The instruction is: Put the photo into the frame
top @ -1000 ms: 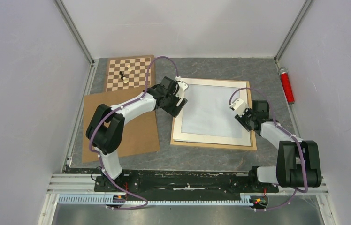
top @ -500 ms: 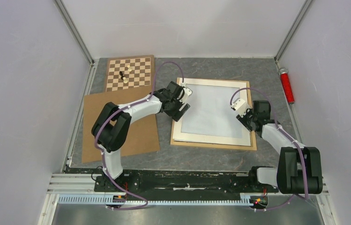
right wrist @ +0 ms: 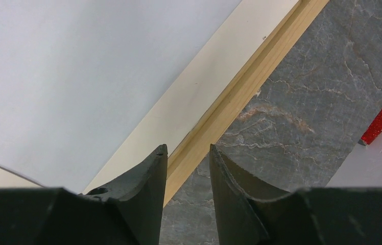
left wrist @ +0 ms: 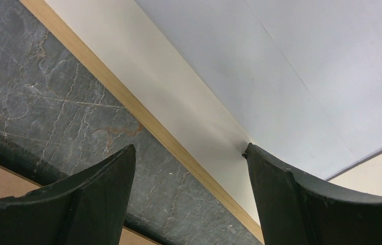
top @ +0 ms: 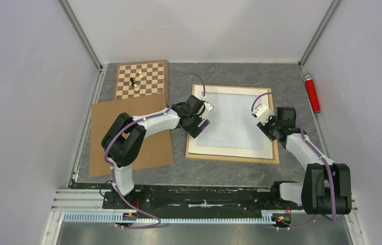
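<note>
On the grey table, right of centre, the frame lies flat with a cream mat and a pale sheet inside it; whether that sheet is the photo I cannot tell; the left gripper gapes wide across the frame's left rail, holding nothing, one finger at the sheet's edge; the right gripper stands narrowly parted at the right rail; whether it pinches the wood I cannot tell.

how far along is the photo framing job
Done: a white sheet lies on the cream mat inside the frame; no picture side shows. In hand: left gripper open at its left edge, right gripper astride the right rail, grip unclear. Left: the brown backing board lies apart.
</note>
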